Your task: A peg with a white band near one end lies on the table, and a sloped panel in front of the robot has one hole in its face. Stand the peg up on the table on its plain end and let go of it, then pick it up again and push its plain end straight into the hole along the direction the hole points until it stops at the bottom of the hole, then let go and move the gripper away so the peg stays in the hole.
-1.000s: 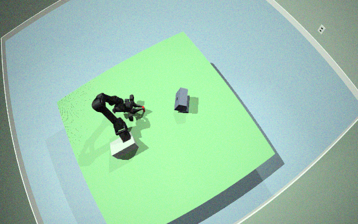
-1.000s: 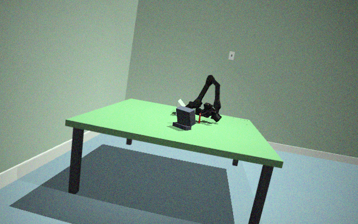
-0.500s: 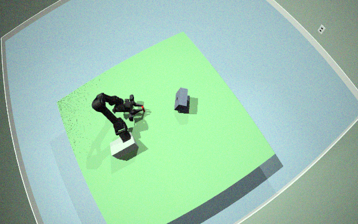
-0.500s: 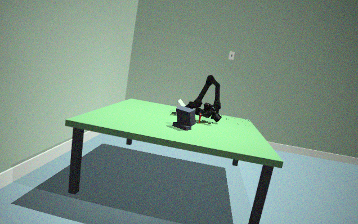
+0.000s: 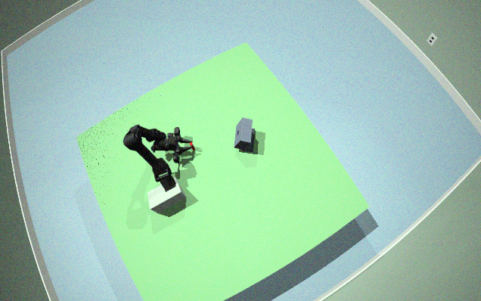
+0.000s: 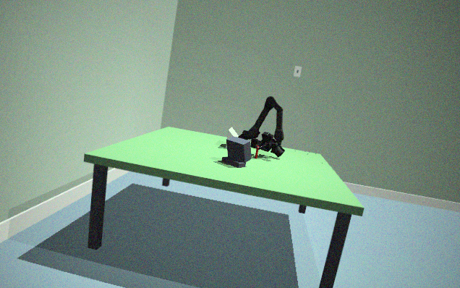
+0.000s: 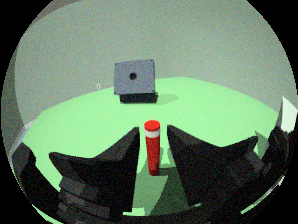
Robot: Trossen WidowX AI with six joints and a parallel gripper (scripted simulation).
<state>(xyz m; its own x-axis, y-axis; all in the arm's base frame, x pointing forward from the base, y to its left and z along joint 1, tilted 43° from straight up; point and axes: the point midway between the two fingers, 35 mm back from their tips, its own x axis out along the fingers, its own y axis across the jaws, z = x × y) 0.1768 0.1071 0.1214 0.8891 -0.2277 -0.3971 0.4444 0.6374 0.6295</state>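
The red peg stands upright on the table, its white band near the top, so the plain end is down. My gripper is open, with one finger on each side of the peg. In the wrist view a gap shows between the peg and both fingers. The grey sloped panel stands beyond the peg. Its one dark hole faces the gripper in the wrist view and is empty.
The arm's pale base block stands on the table to the right of the gripper. The panel's dark foot rests on the table. Wall sockets are far off.
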